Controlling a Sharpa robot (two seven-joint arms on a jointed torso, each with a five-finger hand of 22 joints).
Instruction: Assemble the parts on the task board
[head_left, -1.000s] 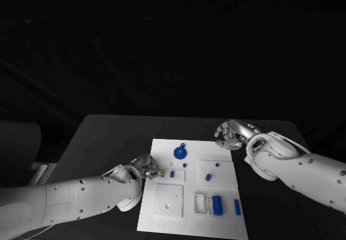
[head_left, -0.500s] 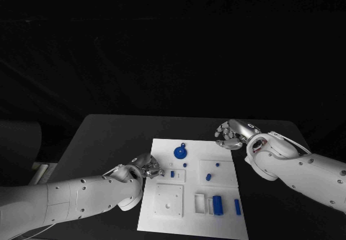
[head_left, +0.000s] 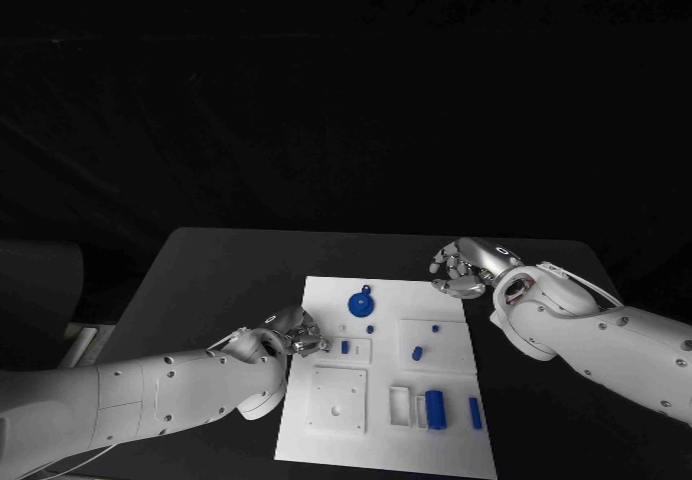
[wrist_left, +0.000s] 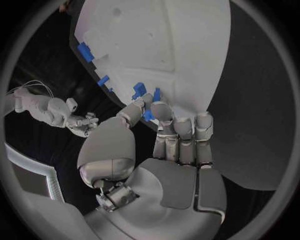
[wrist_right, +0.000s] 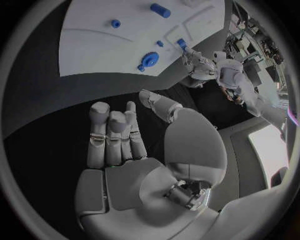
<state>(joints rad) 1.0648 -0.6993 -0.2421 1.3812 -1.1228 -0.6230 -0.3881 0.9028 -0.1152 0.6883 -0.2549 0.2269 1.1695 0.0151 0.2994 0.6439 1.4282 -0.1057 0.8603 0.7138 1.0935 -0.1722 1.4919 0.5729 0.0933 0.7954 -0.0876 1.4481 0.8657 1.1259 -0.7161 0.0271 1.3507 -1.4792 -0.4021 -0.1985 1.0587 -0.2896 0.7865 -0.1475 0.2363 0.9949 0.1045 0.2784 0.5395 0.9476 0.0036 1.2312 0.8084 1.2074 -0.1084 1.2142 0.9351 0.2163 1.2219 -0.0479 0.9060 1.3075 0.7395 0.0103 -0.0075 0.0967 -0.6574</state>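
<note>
Almost nothing has moved over the last second: my left hand (head_left: 293, 333) sits at the same spot on the left edge of the task board (head_left: 325, 420), only nudged a hair toward the small blue part (head_left: 343, 348) in the square recess there, and my right hand (head_left: 464, 270) hasn't shifted at all. I read that as fine positioning on a single part, not a placement finished, so the assembly is still early. In the left wrist view the left hand's (wrist_left: 164, 131) thumb and fingertips are drawn together right at that small blue part (wrist_left: 152, 101); they look pinched on it or just touching it, but I can't tell for sure if it's actually gripped. The left forearm lies low across the table, hand angled in toward the board. The right hand hovers off the board's far right corner, palm down-ish, fingers loosely curled and apart, holding nothing (right wrist view confirms (wrist_right: 134, 145)). Other blue pieces are loose: the round disc (head_left: 361, 303) near the far edge, the short peg (head_left: 417, 353) mid-board, the upright blocks (head_left: 434, 408) near the near right edge.
</note>
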